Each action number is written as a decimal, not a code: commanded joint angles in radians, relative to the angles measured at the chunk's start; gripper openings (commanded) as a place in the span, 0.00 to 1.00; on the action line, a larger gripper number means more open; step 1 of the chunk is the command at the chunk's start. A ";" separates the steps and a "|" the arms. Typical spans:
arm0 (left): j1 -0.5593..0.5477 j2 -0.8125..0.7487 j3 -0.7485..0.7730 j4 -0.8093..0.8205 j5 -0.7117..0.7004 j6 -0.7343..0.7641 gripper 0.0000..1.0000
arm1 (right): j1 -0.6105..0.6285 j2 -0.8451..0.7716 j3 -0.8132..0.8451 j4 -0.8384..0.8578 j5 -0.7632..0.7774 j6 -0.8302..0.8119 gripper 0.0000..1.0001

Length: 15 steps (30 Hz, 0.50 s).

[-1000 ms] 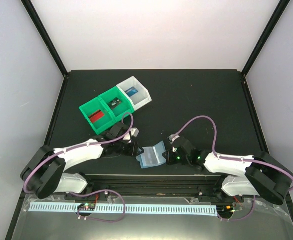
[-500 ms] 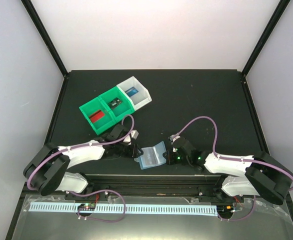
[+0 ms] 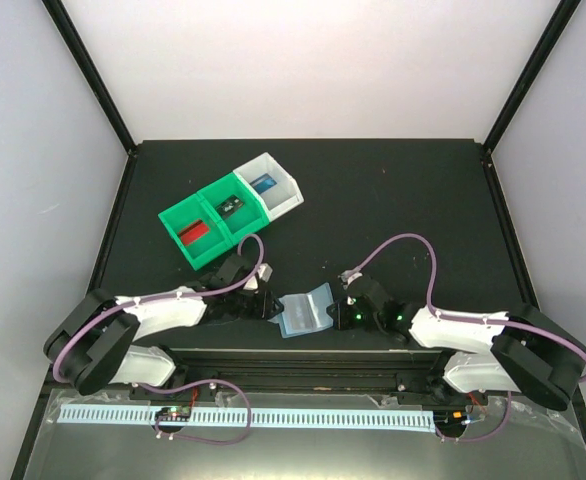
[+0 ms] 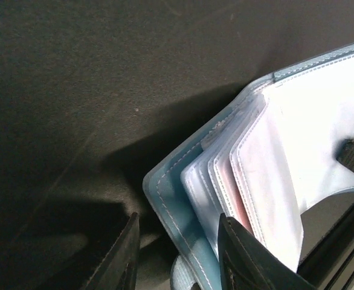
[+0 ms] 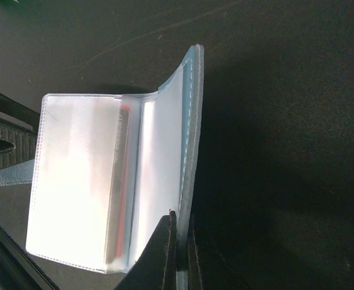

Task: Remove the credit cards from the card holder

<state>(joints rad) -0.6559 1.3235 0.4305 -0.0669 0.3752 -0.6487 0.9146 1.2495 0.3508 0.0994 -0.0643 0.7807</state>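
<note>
- Your left gripper (image 3: 269, 304) has dropped closer to the card holder (image 3: 305, 310), which lies open on the table between the arms.
- It's soft, light and floppy, with slick sleeves.
- A thin, stiff red card (image 5: 122, 181) seems to sit in a middle sleeve; take its exposed edge.
- The left jaws stand apart around the cover's corner.
- The right gripper (image 5: 180, 238) pinches the opposite cover.

Pale blue card holder (image 3: 305, 312) sits half open, a red card (image 5: 122, 181) inside.
</note>
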 commanded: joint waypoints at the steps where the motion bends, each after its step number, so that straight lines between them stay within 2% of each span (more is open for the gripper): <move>1: 0.000 0.023 -0.045 0.161 0.084 -0.074 0.36 | 0.002 -0.014 -0.018 -0.005 0.027 0.005 0.01; 6: -0.001 0.002 -0.073 0.296 0.168 -0.136 0.25 | 0.002 -0.008 -0.017 0.011 0.005 -0.002 0.02; 10: 0.001 -0.011 -0.076 0.330 0.193 -0.154 0.03 | 0.001 -0.025 -0.008 -0.014 0.002 -0.006 0.05; 15: 0.000 -0.037 -0.072 0.299 0.195 -0.135 0.02 | 0.003 -0.097 0.053 -0.156 0.028 -0.024 0.21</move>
<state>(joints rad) -0.6548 1.3094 0.3508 0.1867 0.5308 -0.7849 0.9138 1.2125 0.3550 0.0502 -0.0631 0.7753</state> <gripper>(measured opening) 0.037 0.153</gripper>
